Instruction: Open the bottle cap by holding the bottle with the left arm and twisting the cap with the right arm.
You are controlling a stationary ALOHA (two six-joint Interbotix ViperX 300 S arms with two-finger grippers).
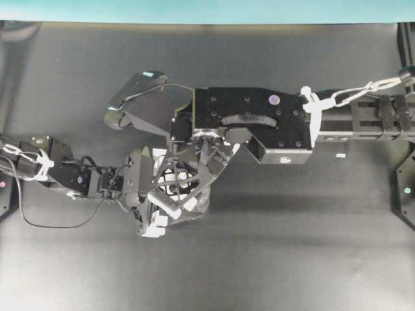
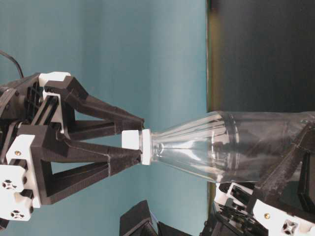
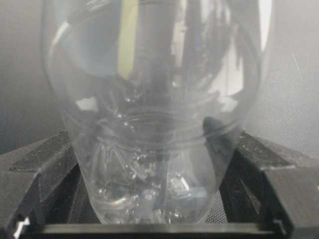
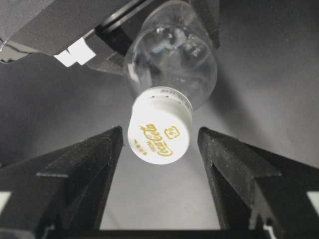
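— Where's the bottle (image 2: 231, 145)?

— Pinched in the left hand (image 3: 159, 199), fingers (image 3: 37, 169) pressed on both sides of its clear body near the base, above the dark worktop (image 1: 292, 246).

— And the cap (image 4: 160, 132)?

— On the neck (white, gold lettering on top). The right hand (image 4: 159, 149) sits around it, spread, a gap showing on each side in the wrist view. From table level its fingers (image 2: 118, 123) look just beside the cap; I cannot tell if they touch.
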